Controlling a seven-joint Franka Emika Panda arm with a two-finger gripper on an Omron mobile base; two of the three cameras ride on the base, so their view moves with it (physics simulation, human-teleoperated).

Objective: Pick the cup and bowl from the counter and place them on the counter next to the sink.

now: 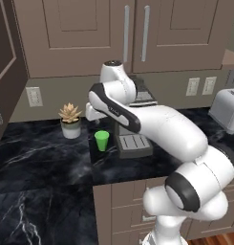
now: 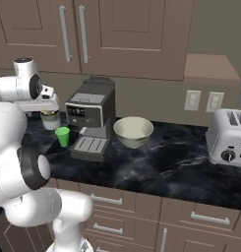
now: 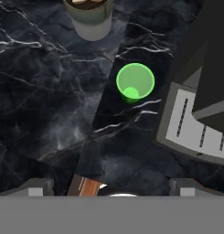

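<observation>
The small green cup stands upright on the black veined counter, ahead of my gripper, towards the wall. The two fingertips stand far apart with nothing between them, well above the cup. From the base, the cup sits just left of the coffee machine's tray, under my bent arm. On the other side of that machine the cream-white bowl rests upright on the counter. The sink is out of view.
A coffee machine stands right beside the cup. A potted succulent sits behind it to the left. A toaster is at the far right. Wall cabinets hang above.
</observation>
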